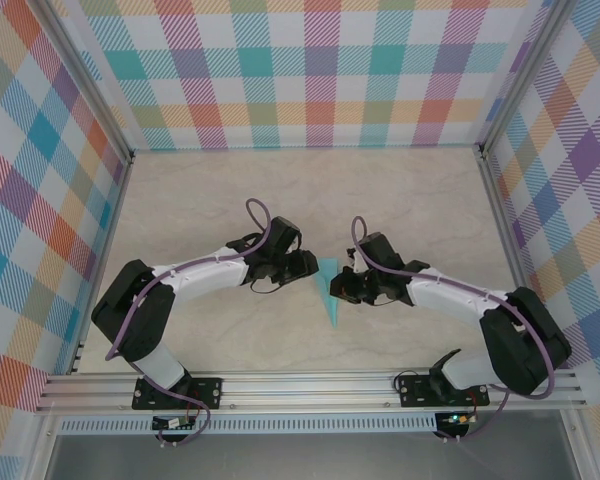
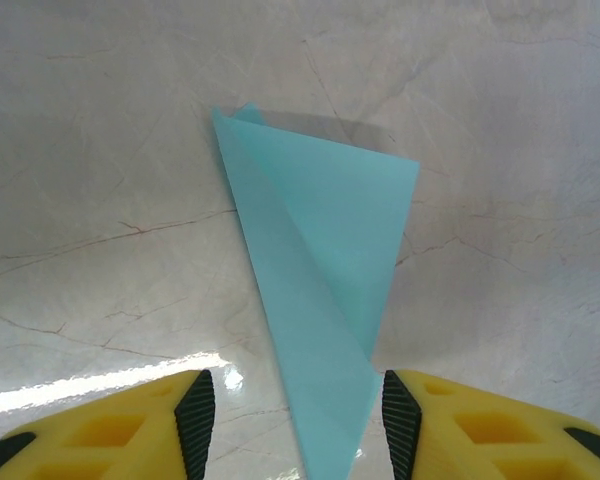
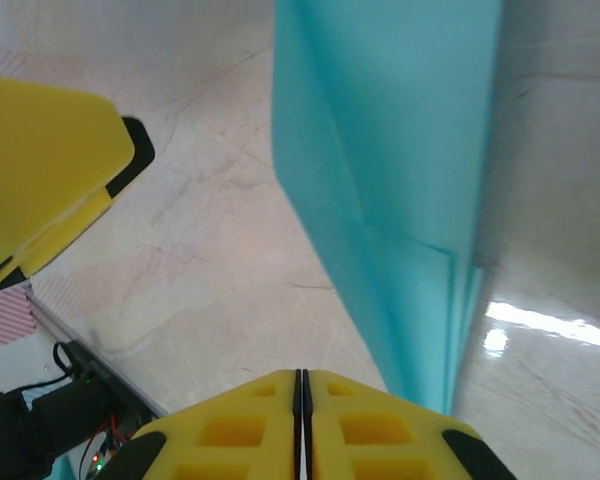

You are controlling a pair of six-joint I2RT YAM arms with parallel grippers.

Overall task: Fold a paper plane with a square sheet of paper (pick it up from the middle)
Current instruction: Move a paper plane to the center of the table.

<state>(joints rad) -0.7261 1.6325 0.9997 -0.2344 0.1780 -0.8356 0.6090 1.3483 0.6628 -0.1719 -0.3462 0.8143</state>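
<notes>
- Pale marbled counter (image 1: 400, 200), boxed in by pastel checked walls (image 1: 310, 70).
- Slim pointed dart of light turquoise paper (image 1: 328, 288): lies at mid-counter.
- Left pincer (image 2: 298, 420): released, yellow fingers (image 2: 130, 430) with black pads (image 2: 198, 420) standing apart, straddling the dart's narrow end without touching it.
- Right pincer (image 3: 302, 400): clenched on nothing, jaws pressed flat together, just beside the paper's layered edge.
- Judged step: either sharpening the long folds or getting ready to lift the dart by its middle; cannot tell which.
- To do it well: pin the paper with one pincer before moving the other. Thin and light, so likely to skid on this glossy surface.
- Run along the crease, not across it; keep pressure low to avoid dragging the layers out of line.
- For a lift, close on the centre ridge near mid-length, not on the tip; likely to droop or swing otherwise.
- Pointing, seen from overhead: tip toward the near edge, leaning a touch to the right; wide end toward the far wall.
- Long axis: far to near, roughly square to the aluminium rail (image 1: 310, 390) and crossing the line between the two pincers.
- From the left wrist: narrow end nearest the camera, wide end away.
</notes>
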